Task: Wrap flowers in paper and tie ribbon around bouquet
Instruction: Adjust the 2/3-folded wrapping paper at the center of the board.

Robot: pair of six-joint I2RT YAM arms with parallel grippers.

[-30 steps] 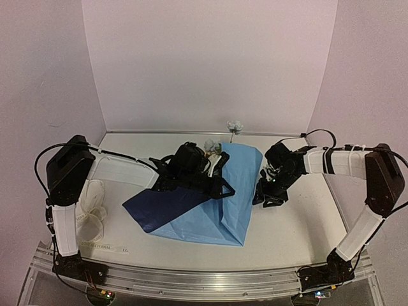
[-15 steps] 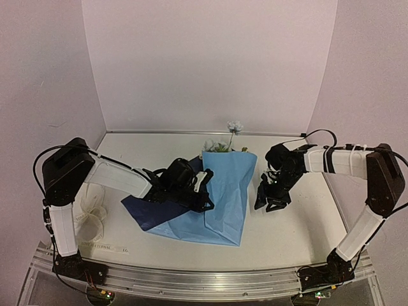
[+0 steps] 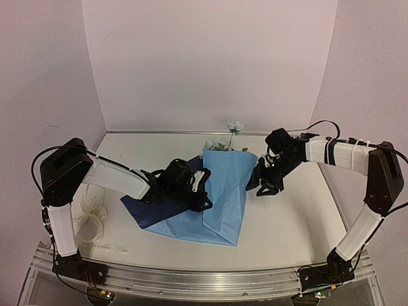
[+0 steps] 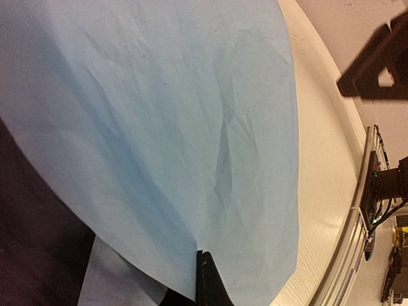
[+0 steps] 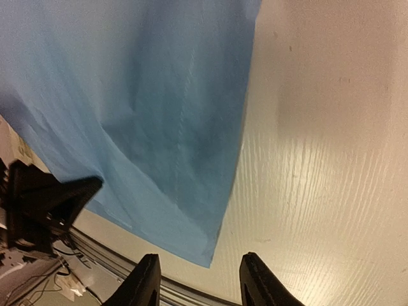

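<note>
While one paper (image 3: 224, 191) lies folded, two flowers (image 3: 235, 126) show — one ribbon (image 3: 89, 218) aside.

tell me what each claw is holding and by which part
Left claw is shut, apparently pinching the paper at the left edge of its light-blue flap. Right claw is open, holding nothing.

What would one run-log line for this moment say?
left gripper: shut on paper | right gripper: open, beside paper | flowers: at paper's far edge

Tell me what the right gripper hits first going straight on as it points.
Probably the right edge of the paper, just ahead of the open right gripper; depth is unclear, so maybe the table.
</note>
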